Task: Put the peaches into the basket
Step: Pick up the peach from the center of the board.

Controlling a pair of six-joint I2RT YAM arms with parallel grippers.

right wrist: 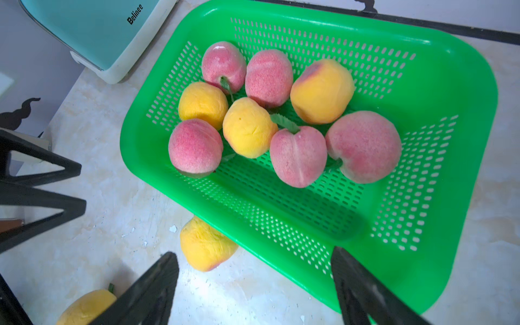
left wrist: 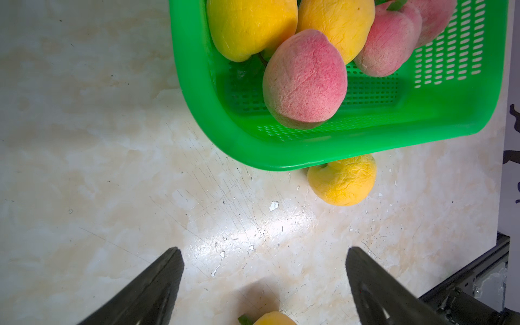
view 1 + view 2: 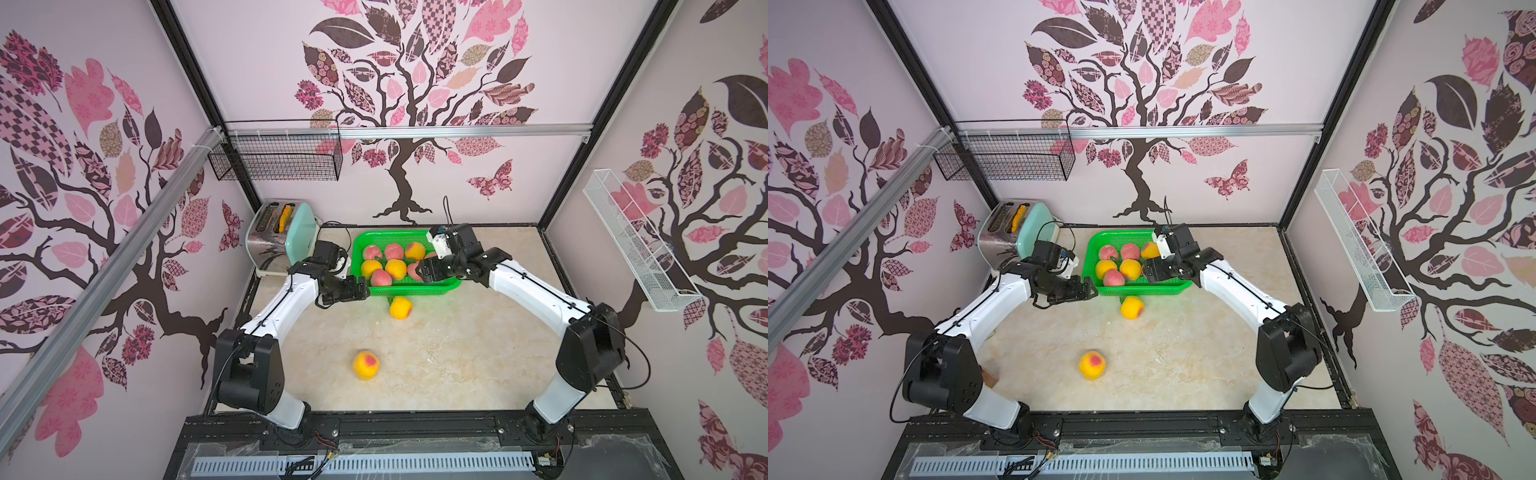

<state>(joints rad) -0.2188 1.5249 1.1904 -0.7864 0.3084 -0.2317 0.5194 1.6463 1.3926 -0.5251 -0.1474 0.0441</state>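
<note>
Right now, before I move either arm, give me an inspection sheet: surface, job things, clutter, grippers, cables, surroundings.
Surface: pale marble-look tabletop, scratched, with small white chips.
Job's things: green basket at the back, with eight peaches inside. One yellow peach is outside, partly under its front rim. A second yellow peach is toward the front of the table, left of centre.
Clutter: toaster at back left, beside the basket.
Grippers: left gripper open, empty, near the basket's front left corner. Right gripper open, empty, at the basket's right end.
Cables: black leads loop off the arms; loose wires on the front rail.
Surroundings: black wire basket on the back wall, white wire rack on the right wall.
</note>
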